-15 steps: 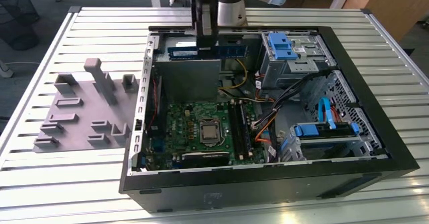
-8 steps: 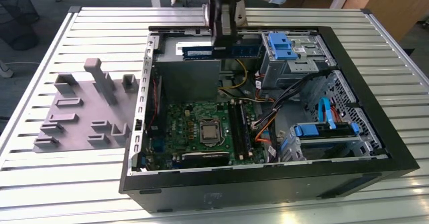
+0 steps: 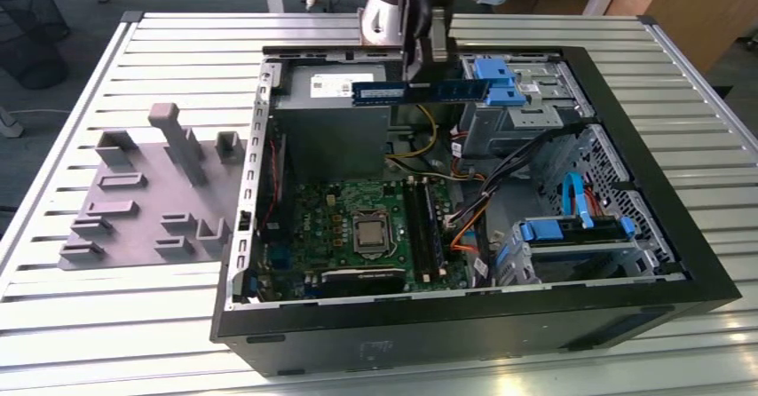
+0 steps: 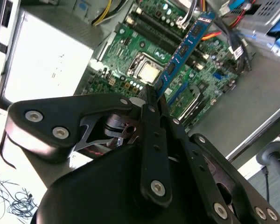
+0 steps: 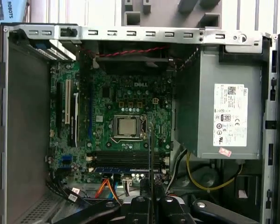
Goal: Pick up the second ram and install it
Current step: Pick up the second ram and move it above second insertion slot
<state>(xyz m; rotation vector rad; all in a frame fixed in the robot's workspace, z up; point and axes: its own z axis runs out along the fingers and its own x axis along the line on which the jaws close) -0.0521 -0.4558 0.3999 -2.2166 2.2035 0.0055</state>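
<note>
Claw (image 3: pixel 422 76) pinching the second ram (image 3: pixel 379 91) at mid-length; stick held level above the open computer case (image 3: pixel 677 227).

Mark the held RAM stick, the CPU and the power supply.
second ram (image 4: pixel 183 51), second wrist view, blue board's middle.
CPU (image 5: pixel 126 127), first wrist view, metal lid's centre.
power supply (image 5: pixel 196 102), first wrist view, bare grey face.
</note>
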